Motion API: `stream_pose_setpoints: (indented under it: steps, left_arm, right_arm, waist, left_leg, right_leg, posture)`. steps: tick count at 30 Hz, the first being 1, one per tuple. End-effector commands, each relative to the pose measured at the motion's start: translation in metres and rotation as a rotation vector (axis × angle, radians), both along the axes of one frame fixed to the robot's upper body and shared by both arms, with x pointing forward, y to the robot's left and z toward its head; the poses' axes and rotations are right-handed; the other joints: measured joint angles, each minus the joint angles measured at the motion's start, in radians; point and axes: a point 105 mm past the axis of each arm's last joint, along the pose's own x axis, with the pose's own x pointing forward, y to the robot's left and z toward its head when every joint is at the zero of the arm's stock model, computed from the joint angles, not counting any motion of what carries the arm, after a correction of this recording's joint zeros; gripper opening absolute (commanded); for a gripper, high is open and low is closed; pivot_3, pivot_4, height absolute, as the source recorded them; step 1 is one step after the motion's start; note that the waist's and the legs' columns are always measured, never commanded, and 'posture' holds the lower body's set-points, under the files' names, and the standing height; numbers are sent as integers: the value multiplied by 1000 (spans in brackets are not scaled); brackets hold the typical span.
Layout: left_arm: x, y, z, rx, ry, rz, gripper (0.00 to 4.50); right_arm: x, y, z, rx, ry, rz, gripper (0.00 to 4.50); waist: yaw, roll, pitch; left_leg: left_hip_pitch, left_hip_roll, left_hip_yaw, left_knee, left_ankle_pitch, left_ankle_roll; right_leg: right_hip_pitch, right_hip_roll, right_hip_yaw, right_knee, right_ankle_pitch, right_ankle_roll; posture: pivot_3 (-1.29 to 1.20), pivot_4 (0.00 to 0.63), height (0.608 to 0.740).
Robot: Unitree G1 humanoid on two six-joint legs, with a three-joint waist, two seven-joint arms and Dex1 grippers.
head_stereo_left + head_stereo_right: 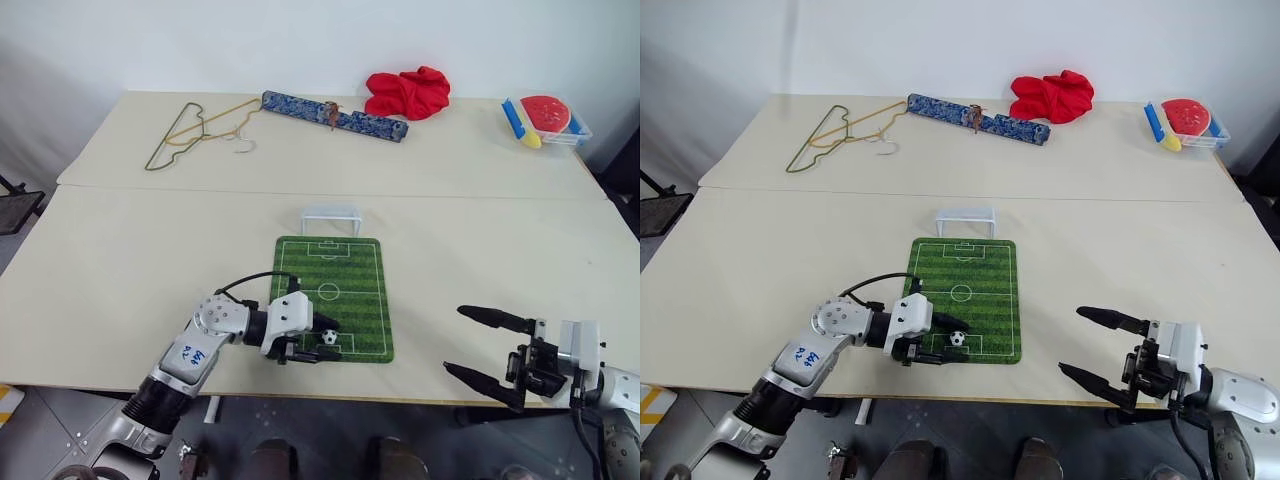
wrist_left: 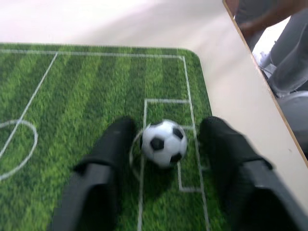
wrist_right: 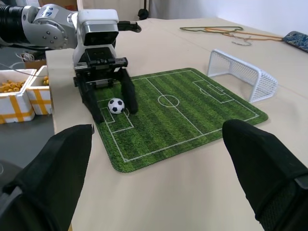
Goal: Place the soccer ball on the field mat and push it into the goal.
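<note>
The soccer ball (image 2: 164,143) rests on the field mat (image 1: 345,275) inside the near penalty box, at about 6 o'clock from the centre circle. It sits between the two black fingers of the left end effector (image 3: 109,98), which stand spread to either side of it; one finger looks just about touching it, the other stands a little apart. The goal (image 1: 331,217) stands on the bench (image 1: 130,260) just beyond the mat's far end, at 12 o'clock from the ball, so the full length of the pitch still lies between them.

The right end effector (image 1: 485,348) hangs at about 4 o'clock from the mat, near the bench's front edge, its fingers spread wide and empty.

The likely risk lies in the push. A nudge that meets the ball off-centre could send it toward 1 or 11 o'clock, past a post. The nearly touching finger could also drag the ball sideways as it draws away, and the mat's right edge and the bench's front edge are both near.

The bench is pale and smooth, set against a white wall. Wire hangers (image 1: 195,130), a blue patterned strip (image 1: 334,116), a red cloth (image 1: 407,93) and a small tray of toys (image 1: 546,119) lie along its far side.
</note>
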Motion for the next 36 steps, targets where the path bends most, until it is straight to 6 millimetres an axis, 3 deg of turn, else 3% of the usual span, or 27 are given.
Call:
stream_pose_setpoints:
  steps: [1,6,13,18,20,23,27,30,34,36]
  left_arm:
    - [-4,-1,7,-28,-24,-29,3256]
    - [-5,-1,11,-51,-27,-42,3256]
    - [-2,4,50,-260,-43,-46,3256]
    - [-9,36,83,-371,-46,-81,3256]
    - [-11,60,80,-296,-51,-50,3256]
    - [-23,78,67,-195,-22,-44,3256]
    - [-49,80,36,-111,64,-60,2326]
    - [-67,63,22,-133,123,-71,1311]
    - [-76,34,11,-155,132,-75,31]
    - [-68,18,8,-179,128,-24,11]
  right_arm:
    - [0,6,9,6,-38,14,4500]
    - [2,9,8,15,-36,18,4500]
    - [6,13,15,85,-53,14,4500]
    - [1,19,25,68,-77,83,4500]
    - [-8,21,27,47,-105,164,4500]
    - [-15,21,24,-5,-123,255,4500]
    - [-18,15,14,-88,-112,335,4500]
    - [-19,4,5,-142,-88,352,4500]
    - [-13,-10,0,-146,-61,270,4500]
    - [-10,-16,-1,-134,-45,219,4500]
  waist:
    - [0,0,0]
    - [0,0,0]
    - [-1,0,0]
    - [-5,0,0]
    - [-5,0,0]
    - [-6,0,0]
    - [0,0,0]
    - [2,0,0]
    - [1,1,0]
    - [1,1,0]
  left_leg:
    - [0,0,0,0,0,0]
    - [0,0,0,0,0,0]
    - [0,0,0,0,0,0]
    - [0,1,0,0,0,0]
    - [0,1,-1,0,0,0]
    - [0,0,0,0,0,0]
    - [0,0,0,0,0,0]
    - [0,0,-1,0,0,1]
    - [0,0,-1,0,0,0]
    - [1,0,-1,0,0,1]
  right_leg:
    - [0,0,0,0,0,0]
    - [0,0,0,0,0,0]
    - [0,0,0,0,0,0]
    - [0,0,0,0,0,0]
    - [0,0,0,0,0,0]
    - [0,0,0,0,0,0]
    - [0,0,0,0,0,0]
    - [1,0,-1,-1,0,0]
    - [1,0,-1,0,0,0]
    - [2,-1,0,0,0,0]
  posture:
    - [0,150,740]
    - [0,150,740]
    - [0,150,740]
    - [0,150,740]
    - [0,150,740]
    - [0,150,740]
    - [0,150,740]
    - [0,150,740]
    - [0,150,740]
    - [0,150,740]
